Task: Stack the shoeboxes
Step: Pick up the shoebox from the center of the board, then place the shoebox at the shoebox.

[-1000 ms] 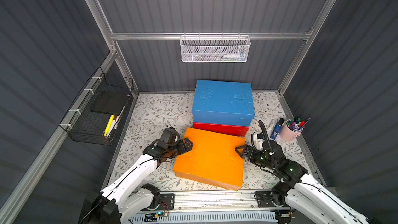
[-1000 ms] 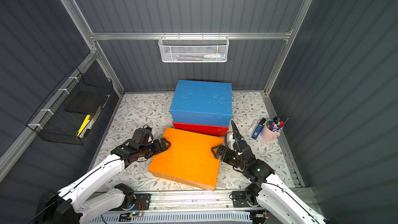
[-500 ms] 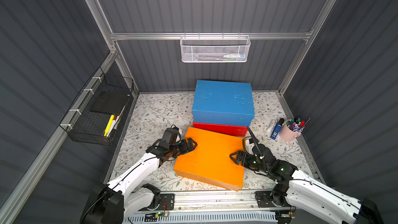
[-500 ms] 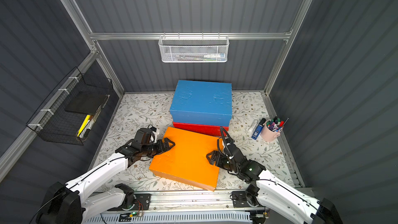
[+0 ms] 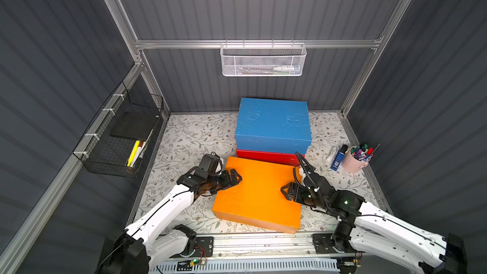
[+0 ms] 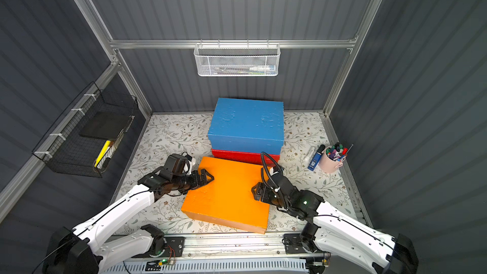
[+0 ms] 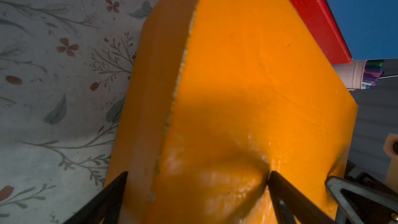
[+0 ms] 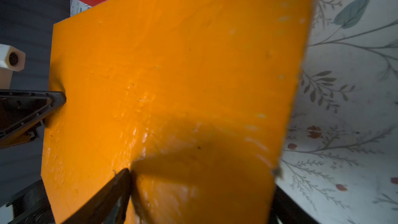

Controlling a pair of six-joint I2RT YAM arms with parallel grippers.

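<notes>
Blue box (image 5: 272, 122) sits on red box (image 5: 266, 157). Orange box (image 5: 259, 196), just in front of red box, not stacked yet. L gripper (image 5: 235, 176) & R gripper (image 5: 286, 192) pinch its ends.

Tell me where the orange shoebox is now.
In both top views the orange shoebox is at the front centre, just in front of the red shoebox, between the left gripper and right gripper.

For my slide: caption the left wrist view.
Left fingers clamp the orange shoebox; blue shoebox atop red shoebox beyond.
</notes>
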